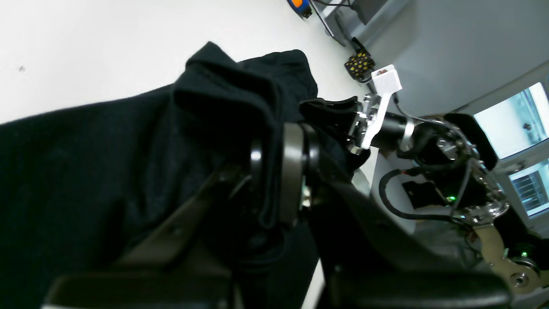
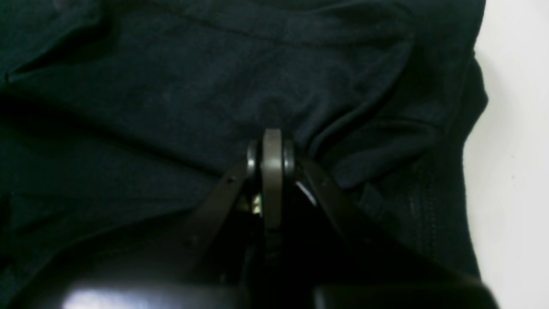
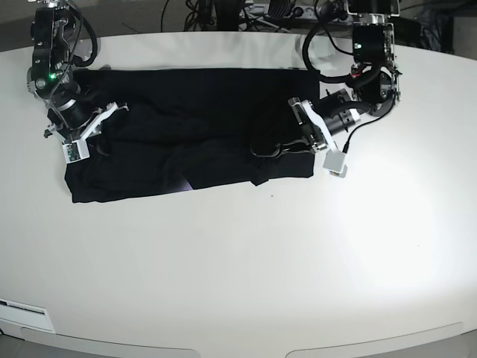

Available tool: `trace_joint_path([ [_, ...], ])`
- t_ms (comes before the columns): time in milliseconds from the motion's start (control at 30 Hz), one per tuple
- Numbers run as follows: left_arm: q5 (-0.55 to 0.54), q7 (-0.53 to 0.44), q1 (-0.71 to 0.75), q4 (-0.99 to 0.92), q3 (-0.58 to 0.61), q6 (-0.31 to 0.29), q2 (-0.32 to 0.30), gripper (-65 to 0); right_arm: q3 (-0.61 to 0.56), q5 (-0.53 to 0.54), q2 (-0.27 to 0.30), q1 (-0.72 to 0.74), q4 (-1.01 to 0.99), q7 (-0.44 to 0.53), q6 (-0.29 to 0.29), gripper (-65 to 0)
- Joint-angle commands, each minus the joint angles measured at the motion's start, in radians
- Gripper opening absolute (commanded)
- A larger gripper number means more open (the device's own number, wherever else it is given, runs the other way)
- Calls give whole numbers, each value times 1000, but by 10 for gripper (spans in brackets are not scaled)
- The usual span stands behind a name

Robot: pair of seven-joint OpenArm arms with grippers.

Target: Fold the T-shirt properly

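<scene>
Base view only: whole shirt [image 3: 186,130] laid as wide black band across far part of white table [image 3: 246,253], plain side up, small pale-purple patch at near hem, lower mid-left. R gripper [image 3: 95,130] at shirt's left end, L gripper [image 3: 277,147] at right end, both raised, pinching cloth.

L wrist view: L gripper [image 1: 274,171] pinched on bunched fold of shirt [image 1: 107,171], cloth wedged betw. pads, ridge of fabric rising past them; R arm seen beyond w/ white cam mount.

R wrist view: R gripper [image 2: 272,150] pressed together, tips pinching a pucker of shirt [image 2: 214,86], wrinkles radiating from tip; table strip at right edge.

Surface: plain white, rounded front edge, one dark speck near shirt's right corner. Room: grey floor, cables and gear behind table; L wrist view adds windows, yellow-black pedal, orange-blue item at table's edge.

Hard to make out: print side not visible; black-on-black hides layer count and sleeve outlines; R wrist view dim, blurry; lower parts of both wrist views blocked by gripper bodies.
</scene>
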Motion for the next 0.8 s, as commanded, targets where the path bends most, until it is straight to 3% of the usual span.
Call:
trace_joint_path([
  [0, -27, -21, -10, 16, 0, -12, 3, -650, 3, -50, 11, -14, -8, -109, -8, -650],
  [533, -27, -23, -10, 16, 77, -12, 11, -650, 3, -50, 11, -14, -8, -111, -8, -650],
  [667, -27, -30, -13, 16, 101, -12, 11, -345, 3, -50, 11, -14, -8, -127, -8, -650],
  [767, -26, -62, -19, 16, 105, -12, 10, -320, 3, -50, 11, -15, -8, -136, -7, -650],
])
